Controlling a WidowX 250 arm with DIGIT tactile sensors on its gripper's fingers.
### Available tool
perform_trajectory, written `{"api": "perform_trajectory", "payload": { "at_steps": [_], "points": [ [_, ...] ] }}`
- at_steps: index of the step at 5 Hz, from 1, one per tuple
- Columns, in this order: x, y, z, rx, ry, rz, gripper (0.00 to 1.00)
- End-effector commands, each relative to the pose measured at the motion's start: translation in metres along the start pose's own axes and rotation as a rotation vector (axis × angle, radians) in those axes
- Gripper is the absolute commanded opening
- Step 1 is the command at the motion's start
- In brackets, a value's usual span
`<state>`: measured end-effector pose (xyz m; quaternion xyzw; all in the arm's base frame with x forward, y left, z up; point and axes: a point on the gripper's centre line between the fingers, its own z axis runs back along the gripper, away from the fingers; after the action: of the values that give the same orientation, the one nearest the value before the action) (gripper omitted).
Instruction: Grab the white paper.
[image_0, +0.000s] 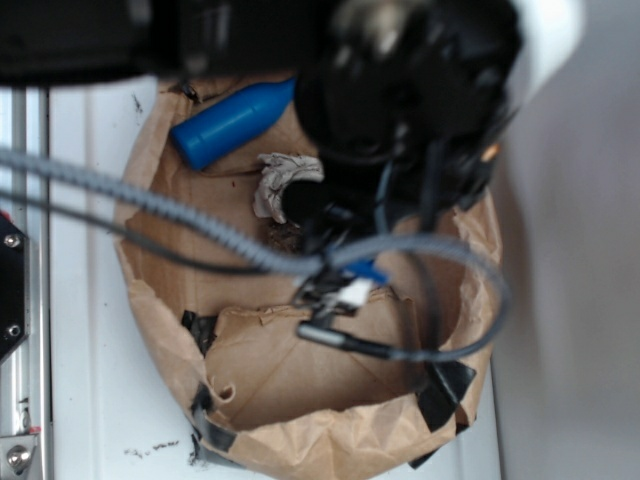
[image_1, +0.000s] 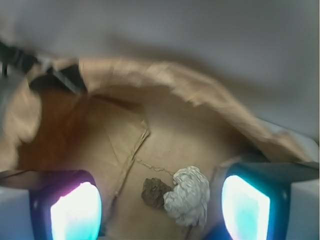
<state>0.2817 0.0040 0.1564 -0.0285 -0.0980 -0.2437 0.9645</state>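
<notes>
Exterior view first: the tan paper bag has its top torn or rolled down low, which makes sense, since it works like a shallow bin the arm can reach into from above. It sits on a white surface. Inside, the blue bottle lies on its side near the far wall, and the white paper is a crumpled ball just beside it, toward the middle of the bag floor. The arm and its cables hang right over the bag and block a lot, so the tool itself is lost in the dark blur here.

Wrist view is way more useful. The tool is spread open with nothing between its two glowing pads, one at each bottom corner. The white paper sits on the bag floor between them, closer to the right-hand pad in the picture, with the small brown lump touching its left side. That lump is probably the thing to watch, since a sloppy close could scoop it up too. I'd say it's lined up for the descent, grab not yet made.
</notes>
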Motion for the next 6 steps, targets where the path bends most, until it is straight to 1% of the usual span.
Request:
{"api": "perform_trajectory", "payload": {
  "at_steps": [1,3,4,5,6],
  "points": [
    [-0.007,-0.008,-0.008,-0.081,0.045,-0.149,1.0],
    [-0.007,-0.008,-0.008,-0.081,0.045,-0.149,1.0],
    [-0.017,0.0,-0.028,-0.06,0.013,-0.202,1.0],
    [-0.023,0.016,-0.025,-0.068,-0.014,-0.19,1.0],
    [-0.035,0.027,-0.019,-0.095,-0.038,-0.196,1.0]
  ]
}}
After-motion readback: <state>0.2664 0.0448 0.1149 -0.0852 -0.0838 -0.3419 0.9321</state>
